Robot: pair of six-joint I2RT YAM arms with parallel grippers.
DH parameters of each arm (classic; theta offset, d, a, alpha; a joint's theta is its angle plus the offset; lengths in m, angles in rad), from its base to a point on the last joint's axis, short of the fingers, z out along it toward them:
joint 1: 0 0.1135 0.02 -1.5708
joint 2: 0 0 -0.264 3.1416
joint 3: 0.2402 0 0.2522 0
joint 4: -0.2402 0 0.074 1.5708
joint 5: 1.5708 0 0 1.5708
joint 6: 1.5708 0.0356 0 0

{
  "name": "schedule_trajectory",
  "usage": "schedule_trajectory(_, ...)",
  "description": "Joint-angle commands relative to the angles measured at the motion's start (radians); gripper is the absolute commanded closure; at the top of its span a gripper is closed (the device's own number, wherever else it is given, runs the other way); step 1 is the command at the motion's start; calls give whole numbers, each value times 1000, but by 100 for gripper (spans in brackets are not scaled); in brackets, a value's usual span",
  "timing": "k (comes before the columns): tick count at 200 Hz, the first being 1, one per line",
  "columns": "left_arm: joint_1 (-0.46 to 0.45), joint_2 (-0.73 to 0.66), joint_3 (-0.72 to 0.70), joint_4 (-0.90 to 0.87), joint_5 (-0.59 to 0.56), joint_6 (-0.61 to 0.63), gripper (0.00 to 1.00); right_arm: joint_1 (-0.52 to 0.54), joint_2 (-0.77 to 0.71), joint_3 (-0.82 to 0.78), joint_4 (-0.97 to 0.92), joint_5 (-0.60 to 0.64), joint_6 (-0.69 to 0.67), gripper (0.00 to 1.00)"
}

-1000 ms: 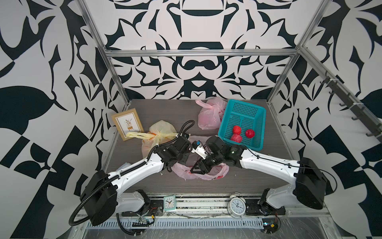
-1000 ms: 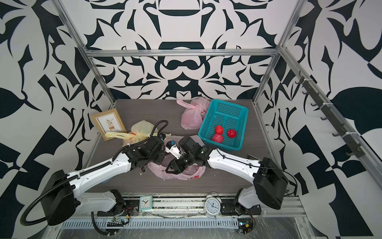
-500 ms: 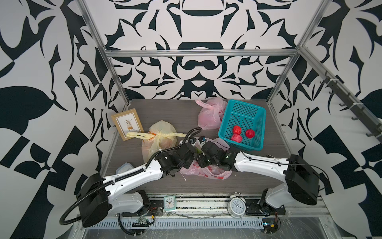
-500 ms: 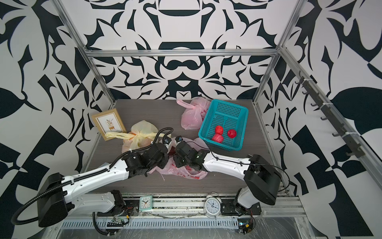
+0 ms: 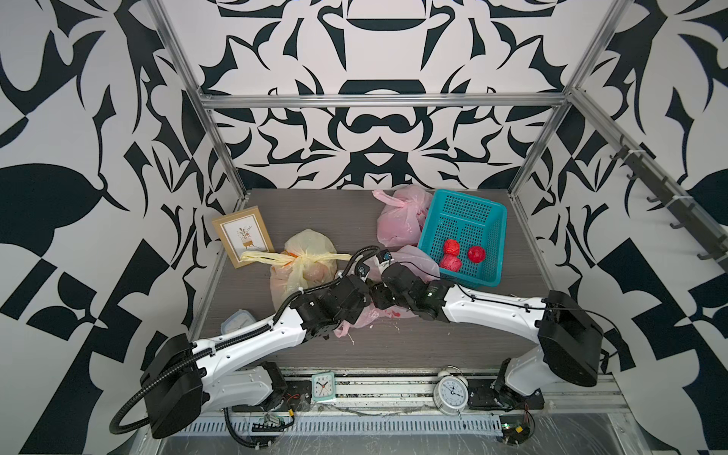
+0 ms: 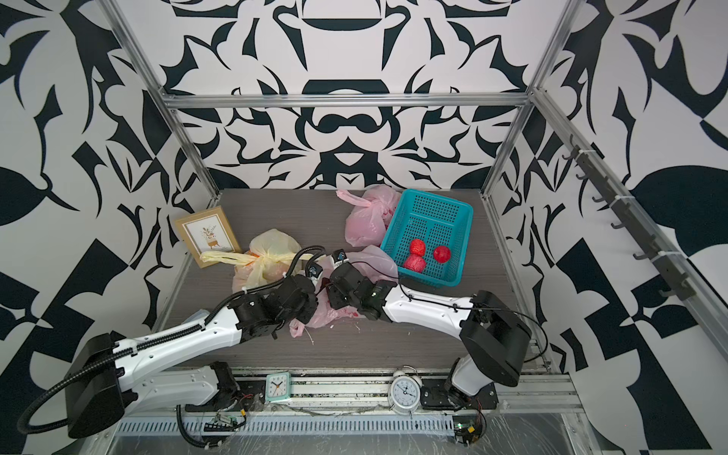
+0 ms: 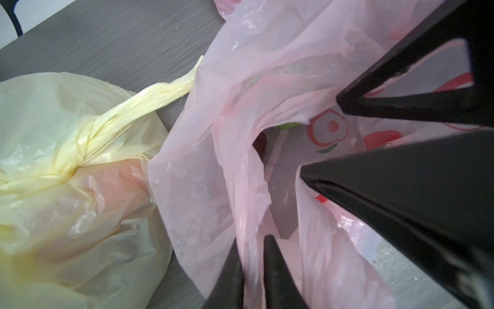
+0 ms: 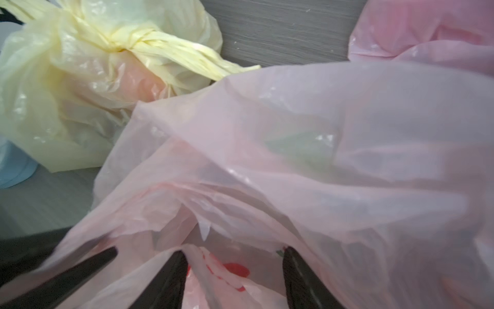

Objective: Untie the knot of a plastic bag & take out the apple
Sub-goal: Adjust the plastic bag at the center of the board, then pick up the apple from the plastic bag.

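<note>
- Black-and-white patterned walls (image 5: 370, 51) are closing in the cell on three sides.
- Aluminium frame (image 5: 378, 101) is running along the wall joins.
- Grey wood-grain tabletop (image 5: 315, 208) is sitting under even, soft light.
- What looks like a dark hook rail (image 5: 662, 197) is running along the right-hand wall.

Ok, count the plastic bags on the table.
3: a knotted yellow bag beside the picture frame, a pink bag beside the blue basket, an open pink bag front centre. None visibly hidden.

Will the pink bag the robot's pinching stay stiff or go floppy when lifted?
Probably floppy: the pink bag is thin, crumpled film lying in folds. Likely light, since it's see-through. It might slip; the left pincer pinches only an edge.
</note>
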Motion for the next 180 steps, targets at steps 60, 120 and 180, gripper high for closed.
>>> schedule_trajectory(60,132,-44,0,31,167,8,81,-10,-87,-46,-47,-208,-4,41)
schedule_trajectory(120,132,-31,-7,39,195,10,82,-11,37,41,-24,-84,-5,42)
schedule_trajectory(180,132,-32,-22,36,205,15,82,-11,75,63,79,157,-55,34)
